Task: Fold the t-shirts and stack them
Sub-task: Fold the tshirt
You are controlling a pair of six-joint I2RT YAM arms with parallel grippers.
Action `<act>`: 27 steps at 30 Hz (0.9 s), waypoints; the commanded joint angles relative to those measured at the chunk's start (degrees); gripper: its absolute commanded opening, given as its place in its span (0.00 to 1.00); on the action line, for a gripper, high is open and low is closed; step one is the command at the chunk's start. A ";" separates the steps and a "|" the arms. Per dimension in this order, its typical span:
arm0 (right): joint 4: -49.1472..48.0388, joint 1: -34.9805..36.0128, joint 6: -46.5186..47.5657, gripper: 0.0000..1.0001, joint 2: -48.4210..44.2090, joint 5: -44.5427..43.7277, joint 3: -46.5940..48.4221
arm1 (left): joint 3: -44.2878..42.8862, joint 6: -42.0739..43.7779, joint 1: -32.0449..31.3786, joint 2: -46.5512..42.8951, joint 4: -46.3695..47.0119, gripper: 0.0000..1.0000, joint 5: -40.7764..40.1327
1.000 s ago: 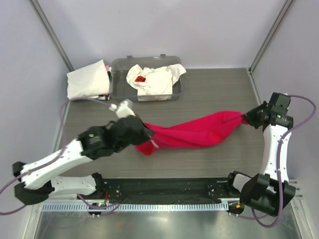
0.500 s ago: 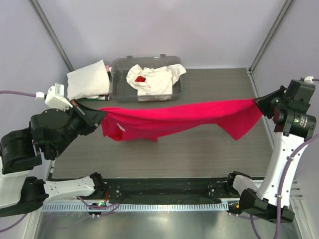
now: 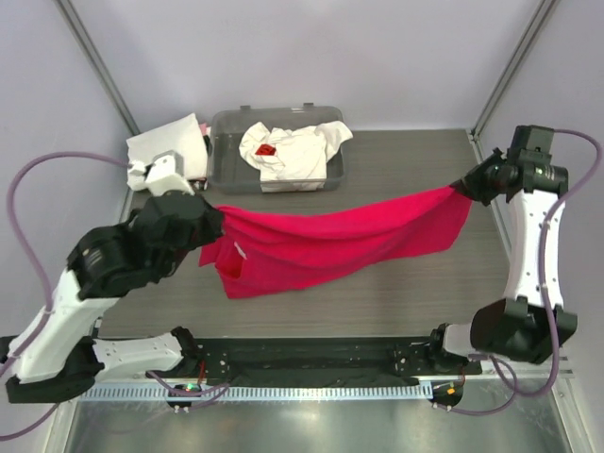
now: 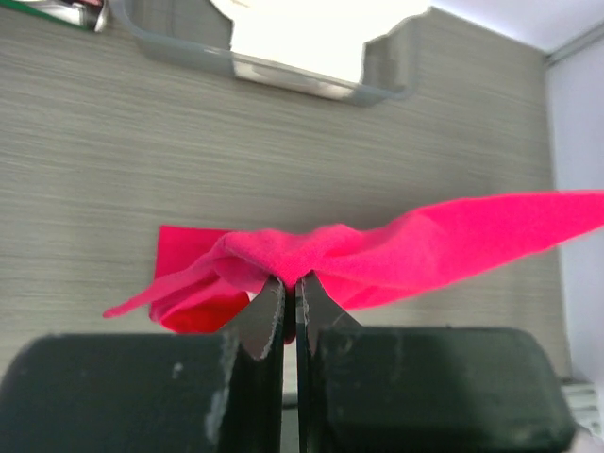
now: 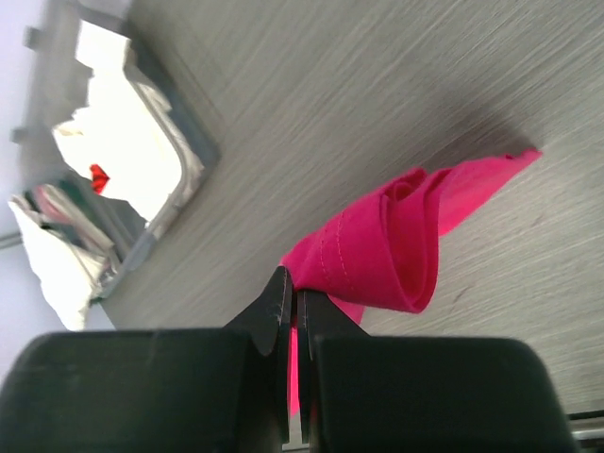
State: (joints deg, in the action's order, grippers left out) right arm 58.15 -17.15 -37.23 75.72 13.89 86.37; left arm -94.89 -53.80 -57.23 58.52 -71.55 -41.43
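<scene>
The crimson red t-shirt (image 3: pixel 330 238) hangs stretched between my two grippers above the table, sagging in the middle. My left gripper (image 3: pixel 209 219) is shut on its left end; in the left wrist view the gripper (image 4: pixel 291 283) pinches the cloth (image 4: pixel 406 247). My right gripper (image 3: pixel 464 189) is shut on the right end; in the right wrist view the gripper (image 5: pixel 293 283) holds a rolled hem (image 5: pixel 396 247). A crumpled white t-shirt with a small red mark (image 3: pixel 288 151) lies in the tub. Another white shirt (image 3: pixel 165 151) lies folded at the back left.
The clear grey plastic tub (image 3: pixel 226 127) stands at the back centre of the grey table (image 3: pixel 406 283); it also shows in the left wrist view (image 4: pixel 189 52) and the right wrist view (image 5: pixel 193 160). Cage posts and walls stand on both sides.
Both grippers have come lower and closer together with the red t-shirt. The left one moved right, the right one moved back and inward, and the shirt now sags more.
</scene>
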 commanded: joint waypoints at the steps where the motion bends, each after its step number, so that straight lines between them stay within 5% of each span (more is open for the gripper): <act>1: -3.57 1.67 2.34 0.01 4.86 1.23 3.98 | 0.58 8.00 10.76 4.92 8.96 0.00 9.49; 7: -1.92 3.79 1.20 0.01 20.67 4.65 19.56 | -3.88 15.39 35.21 18.51 16.96 0.00 34.53; 10: 5.26 3.79 -0.12 0.01 30.75 6.06 34.86 | -18.61 18.02 40.25 25.83 15.31 0.00 36.07; 13: 13.20 3.17 -3.45 0.01 39.03 9.21 63.22 | -43.03 18.47 43.43 37.08 7.94 0.00 40.35; 16: 13.14 2.64 -5.04 0.01 37.49 11.60 63.50 | -58.38 16.11 46.15 42.55 3.96 0.00 44.76; 27: -0.58 1.15 3.30 0.01 2.45 6.26 2.88 | 3.08 12.94 47.30 7.51 24.32 0.00 57.42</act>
State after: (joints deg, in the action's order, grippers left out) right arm 59.72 -15.64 -37.32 82.54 22.31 99.37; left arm -103.70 -39.35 -10.02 70.96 -53.34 9.91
